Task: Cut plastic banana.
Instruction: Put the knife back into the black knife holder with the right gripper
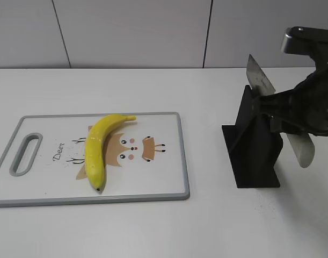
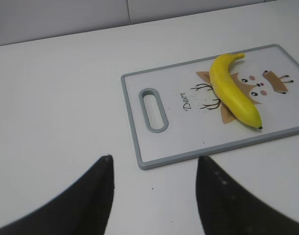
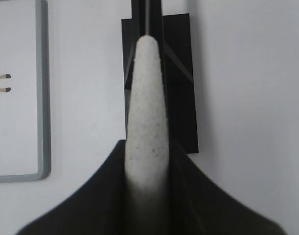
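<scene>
The plastic banana (image 1: pixel 99 145) is whole, glossy yellow with a dark tip, and lies on the grey-rimmed cutting board (image 1: pixel 169 177) over a deer drawing. It also shows in the left wrist view (image 2: pixel 232 93). My right gripper (image 1: pixel 290 115) is shut on the pale grey handle (image 3: pixel 147 98) of a knife. Its blade (image 1: pixel 259 76) sticks up out of a black stand (image 1: pixel 255 158). My left gripper (image 2: pixel 154 159) is open and empty, above the bare table by the handle-end corner of the board (image 2: pixel 132 122). It is out of the exterior view.
The black stand (image 3: pixel 181 98) stands on the white table to the right of the board, whose rim (image 3: pixel 41 98) shows in the right wrist view. A grey panelled wall (image 1: pixel 131 32) runs along the back.
</scene>
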Controlling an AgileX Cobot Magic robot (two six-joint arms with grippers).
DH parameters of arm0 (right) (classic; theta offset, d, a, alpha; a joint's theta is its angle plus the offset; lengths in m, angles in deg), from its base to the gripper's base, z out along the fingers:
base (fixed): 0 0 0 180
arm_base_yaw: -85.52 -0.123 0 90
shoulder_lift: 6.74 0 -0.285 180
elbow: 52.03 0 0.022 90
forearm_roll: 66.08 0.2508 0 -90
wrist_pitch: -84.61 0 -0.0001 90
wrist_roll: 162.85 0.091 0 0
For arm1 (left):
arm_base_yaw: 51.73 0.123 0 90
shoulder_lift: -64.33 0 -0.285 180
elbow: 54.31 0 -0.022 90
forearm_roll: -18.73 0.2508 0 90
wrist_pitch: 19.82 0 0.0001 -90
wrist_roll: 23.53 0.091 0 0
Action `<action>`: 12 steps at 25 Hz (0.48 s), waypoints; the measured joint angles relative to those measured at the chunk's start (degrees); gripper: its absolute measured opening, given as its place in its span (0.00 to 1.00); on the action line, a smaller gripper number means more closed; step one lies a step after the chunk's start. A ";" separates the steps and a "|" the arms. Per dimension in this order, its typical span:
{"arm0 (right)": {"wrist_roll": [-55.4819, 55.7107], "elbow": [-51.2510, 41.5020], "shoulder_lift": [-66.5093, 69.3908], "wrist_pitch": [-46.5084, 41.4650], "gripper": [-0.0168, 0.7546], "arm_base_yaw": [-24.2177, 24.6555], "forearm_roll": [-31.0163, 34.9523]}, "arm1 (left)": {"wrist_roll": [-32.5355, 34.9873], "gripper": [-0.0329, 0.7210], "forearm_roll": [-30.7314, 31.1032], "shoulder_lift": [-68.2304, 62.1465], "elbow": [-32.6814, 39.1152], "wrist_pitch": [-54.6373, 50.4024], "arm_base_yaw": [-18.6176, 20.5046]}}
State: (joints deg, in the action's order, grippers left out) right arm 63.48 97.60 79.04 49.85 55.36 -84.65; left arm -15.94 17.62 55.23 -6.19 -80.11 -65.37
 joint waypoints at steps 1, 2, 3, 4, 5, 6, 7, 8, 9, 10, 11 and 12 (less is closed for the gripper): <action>0.05 0.00 0.00 0.05 0.26 0.00 0.04 | 0.00 0.72 0.00 0.00 0.00 0.00 0.00; 0.05 0.00 0.00 0.06 0.26 0.00 0.04 | 0.00 0.72 0.00 0.00 0.00 0.02 0.00; 0.05 0.00 0.10 0.06 0.26 0.00 0.04 | 0.00 0.72 0.00 0.00 0.00 0.02 0.00; 0.05 0.00 0.35 0.11 0.26 0.00 0.04 | 0.00 0.72 0.00 0.00 0.00 0.02 0.00; 0.05 0.00 0.73 0.11 0.26 0.00 0.04 | 0.00 0.71 0.00 0.00 0.00 0.07 0.00; 0.05 0.00 1.09 0.11 0.26 0.00 0.04 | 0.00 0.71 0.00 0.00 0.00 0.07 0.00; 0.05 0.00 1.57 0.13 0.26 0.00 0.04 | 0.00 0.71 0.00 0.00 0.00 0.07 0.00; 0.05 0.00 2.09 0.18 0.26 0.00 0.04 | 0.00 0.71 0.00 0.00 0.00 0.07 0.00; 0.05 0.00 2.58 0.18 0.26 0.00 0.04 | 0.00 0.71 0.00 0.00 0.00 0.07 0.00; 0.05 0.00 3.19 0.22 0.27 0.00 0.04 | 0.00 0.71 0.00 0.00 0.00 0.12 0.00; 0.05 0.00 3.76 0.31 0.30 0.00 0.04 | 0.00 0.71 0.00 0.00 0.00 0.09 0.00; 0.05 0.00 4.15 0.37 0.34 0.00 0.04 | 0.00 0.71 0.00 0.00 0.00 0.09 0.00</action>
State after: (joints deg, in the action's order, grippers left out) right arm 63.53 97.60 83.19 50.22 55.36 -84.61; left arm -15.94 17.62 55.23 -6.19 -80.03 -65.37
